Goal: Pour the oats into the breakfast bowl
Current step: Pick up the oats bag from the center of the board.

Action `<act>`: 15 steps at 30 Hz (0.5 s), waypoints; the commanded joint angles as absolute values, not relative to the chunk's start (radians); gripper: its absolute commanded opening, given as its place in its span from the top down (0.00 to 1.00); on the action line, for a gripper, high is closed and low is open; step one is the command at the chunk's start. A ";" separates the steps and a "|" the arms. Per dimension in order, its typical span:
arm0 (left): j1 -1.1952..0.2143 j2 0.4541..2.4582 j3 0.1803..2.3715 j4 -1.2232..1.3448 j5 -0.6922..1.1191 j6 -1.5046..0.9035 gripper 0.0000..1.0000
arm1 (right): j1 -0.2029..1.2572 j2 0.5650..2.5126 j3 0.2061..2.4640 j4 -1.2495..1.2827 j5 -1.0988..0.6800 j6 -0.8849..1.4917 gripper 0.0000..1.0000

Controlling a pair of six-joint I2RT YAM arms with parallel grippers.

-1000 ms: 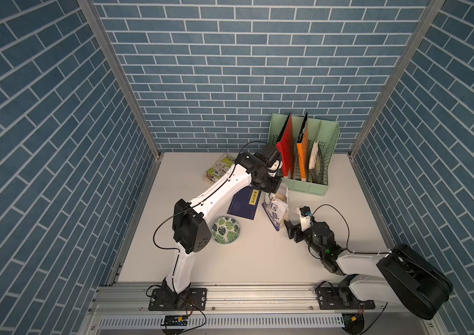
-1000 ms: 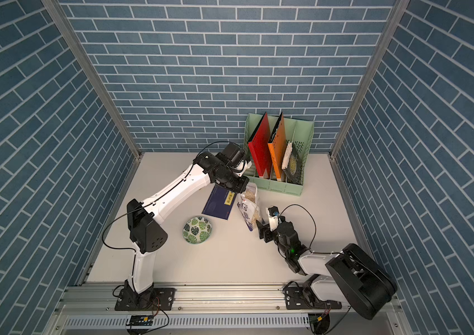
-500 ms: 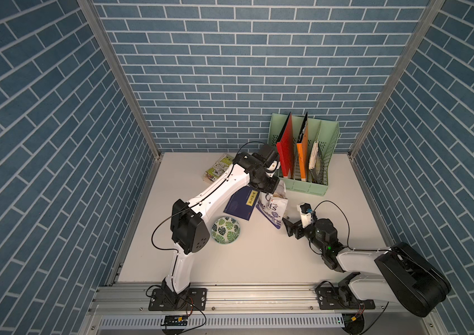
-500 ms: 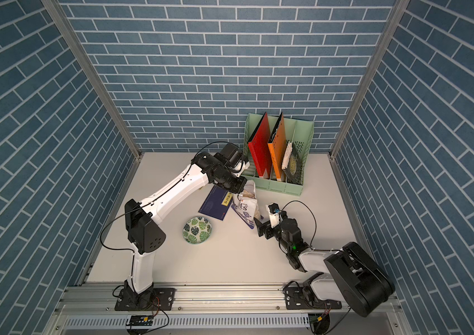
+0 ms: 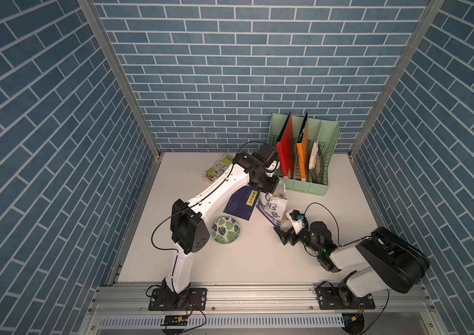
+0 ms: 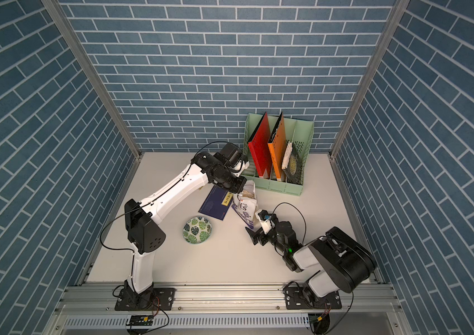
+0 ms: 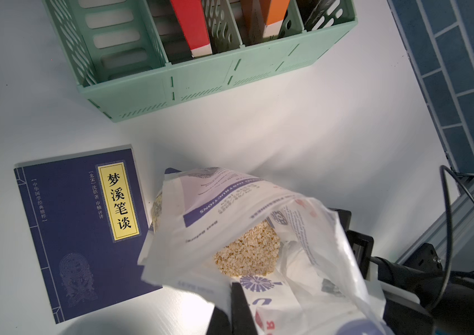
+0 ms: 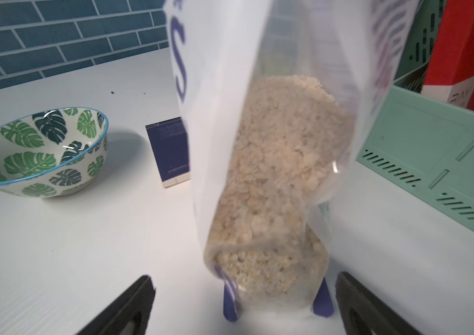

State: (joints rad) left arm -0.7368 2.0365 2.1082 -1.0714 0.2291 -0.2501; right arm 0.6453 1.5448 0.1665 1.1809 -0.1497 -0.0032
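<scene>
The oats show as pale flakes inside the open white pouch, which is held upright by my left gripper. My left gripper is shut on the pouch's top edge from above. My right gripper sits low at the pouch's base. It is open, with one finger on each side of the base, and neither finger touches it. Through the clear side the oats fill the lower half. The breakfast bowl, white with green leaves, stands empty to the pouch's left.
A dark blue book lies flat between the pouch and the bowl. A mint green file rack with red and orange folders stands just behind the pouch. A green picture book lies at the back left.
My right gripper's jaws have spread wider at the pouch's base. The left gripper has kept its hold on the pouch top and has barely moved.
</scene>
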 commanded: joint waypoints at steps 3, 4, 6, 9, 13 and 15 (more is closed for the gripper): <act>-0.733 1.972 2.073 -1.101 0.251 -0.230 1.00 | 0.646 1.648 0.239 1.344 -0.117 -0.054 0.00; -0.734 1.970 2.065 -1.103 0.253 -0.228 1.00 | 0.647 1.668 0.250 1.352 -0.119 -0.060 0.00; -0.733 1.963 2.053 -1.104 0.257 -0.225 1.00 | 0.647 1.708 0.266 1.370 -0.130 -0.063 0.01; -0.733 1.957 2.034 -1.104 0.264 -0.218 1.00 | 0.646 1.772 0.268 1.441 -0.131 -0.050 0.02; -0.734 1.957 2.020 -1.103 0.275 -0.208 1.00 | 0.644 1.855 0.272 1.531 -0.143 -0.016 0.06; -0.733 1.960 2.020 -1.103 0.279 -0.206 1.00 | 0.644 1.886 0.287 1.544 -0.163 -0.003 0.10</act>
